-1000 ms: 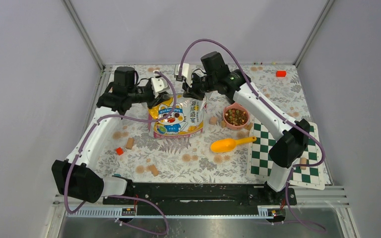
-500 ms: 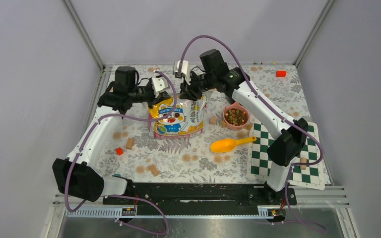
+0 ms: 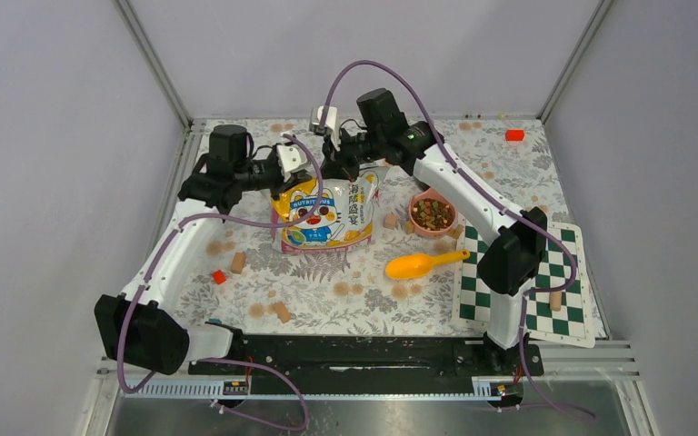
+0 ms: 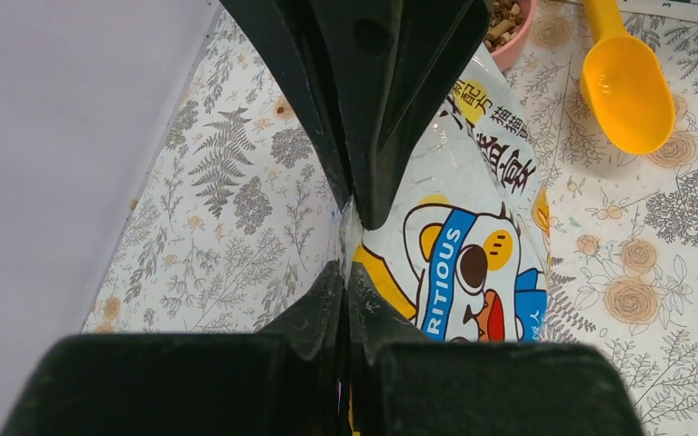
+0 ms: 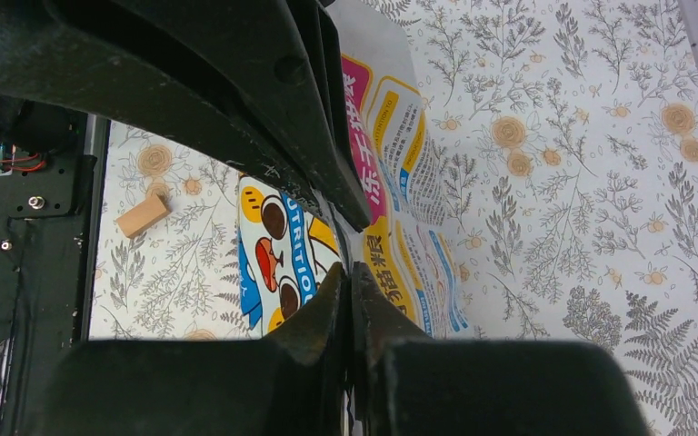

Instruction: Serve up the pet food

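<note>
Filling pink bowl [image 3: 414, 222]: pet food [image 3: 433, 213], mixed brown-tan pellets; left gripper [image 4: 350, 218], right gripper [image 5: 354, 250] pinching bag [image 3: 323, 220].

Bag [image 3: 323, 218], scoop [image 3: 409, 266] near bowl [image 3: 432, 233]

Bag [image 3: 323, 218]: yellow, white, pink. Right of bag: pink bowl [image 3: 433, 234], brown-reddish pet food [image 3: 433, 213], yellow scoop [image 3: 409, 267], green-white checkered board [image 3: 473, 283].

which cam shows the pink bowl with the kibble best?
Top external: the whole pink bowl shows, pet food inside, just right of the bag. Left wrist catches only a sliver of its rim and some kibble at the top edge. Right wrist does not show it.
</note>
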